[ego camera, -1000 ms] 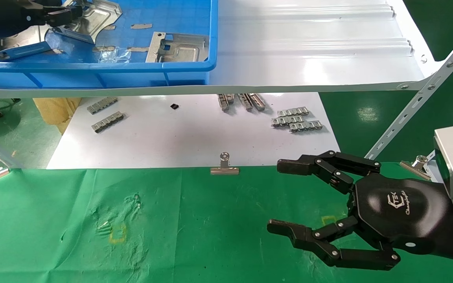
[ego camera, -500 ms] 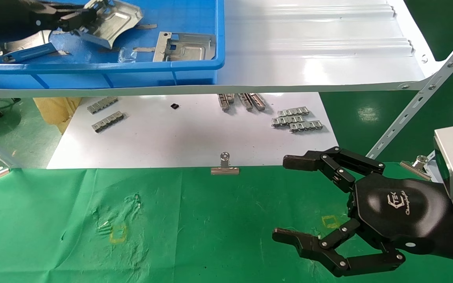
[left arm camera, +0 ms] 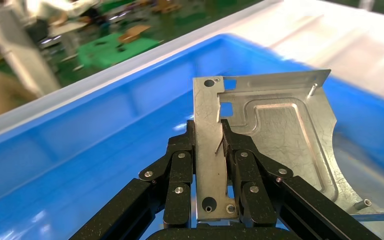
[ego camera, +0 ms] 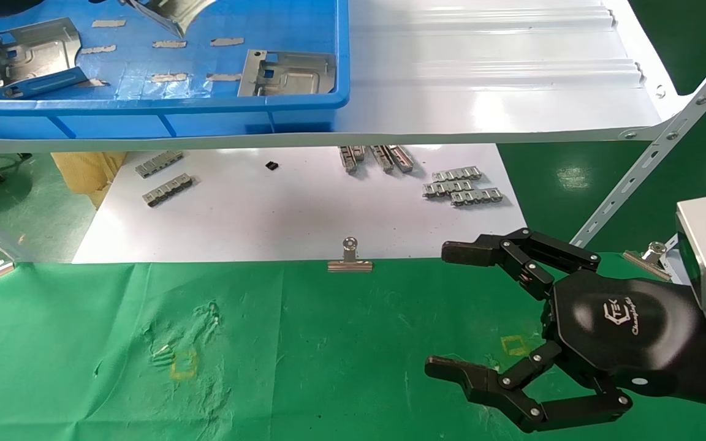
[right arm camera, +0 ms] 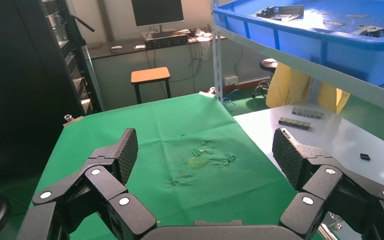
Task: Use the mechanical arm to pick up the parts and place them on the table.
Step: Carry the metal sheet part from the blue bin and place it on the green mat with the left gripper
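The table (ego camera: 304, 367) lies bare across the lower left and centre of the head view. Only the spread right hand (ego camera: 482, 318) fills its lower right corner. A binder clip (ego camera: 350, 257) stands at its far edge. The white shelf (ego camera: 488, 98) and blue bin (ego camera: 163, 104) overhang the white sheet (ego camera: 279, 214), leaving a low gap strewn with toothed strips (ego camera: 462, 187).

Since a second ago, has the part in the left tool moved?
Yes. The part, clamped in the left tool, has risen toward the far rim of the blue bin, nearly leaving the head view.
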`<state>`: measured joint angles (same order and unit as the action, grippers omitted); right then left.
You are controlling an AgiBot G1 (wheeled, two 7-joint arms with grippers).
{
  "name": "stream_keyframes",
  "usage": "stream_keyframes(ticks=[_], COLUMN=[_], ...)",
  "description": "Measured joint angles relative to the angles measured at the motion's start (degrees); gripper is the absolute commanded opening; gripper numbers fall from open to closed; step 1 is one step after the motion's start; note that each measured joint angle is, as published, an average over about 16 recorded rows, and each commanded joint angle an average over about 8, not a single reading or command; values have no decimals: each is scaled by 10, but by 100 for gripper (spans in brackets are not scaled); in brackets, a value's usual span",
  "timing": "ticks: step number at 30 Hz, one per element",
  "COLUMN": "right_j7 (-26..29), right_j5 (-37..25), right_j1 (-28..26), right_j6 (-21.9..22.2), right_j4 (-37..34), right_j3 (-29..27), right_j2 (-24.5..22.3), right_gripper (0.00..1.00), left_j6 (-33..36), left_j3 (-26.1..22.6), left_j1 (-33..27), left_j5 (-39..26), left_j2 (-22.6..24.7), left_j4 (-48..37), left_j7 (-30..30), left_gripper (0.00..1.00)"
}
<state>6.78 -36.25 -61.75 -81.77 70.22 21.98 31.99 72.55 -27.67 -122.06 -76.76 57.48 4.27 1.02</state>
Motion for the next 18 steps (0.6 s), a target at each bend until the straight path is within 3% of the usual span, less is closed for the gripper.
stream_keyframes(ticks=[10,18], right_j7=[0,0], right_j5=[0,0], right_j1=[0,0], right_j6=[0,0], right_j4=[0,0], right_j3=[0,0], right_j2=[0,0], right_gripper=[100,100], left_j6=[153,195], left_j3=[4,-27], left_j1=[22,94], left_j5=[29,97], left_j2=[-31,-84], left_j4=[42,164], left_j7=[62,99], left_gripper=[0,0])
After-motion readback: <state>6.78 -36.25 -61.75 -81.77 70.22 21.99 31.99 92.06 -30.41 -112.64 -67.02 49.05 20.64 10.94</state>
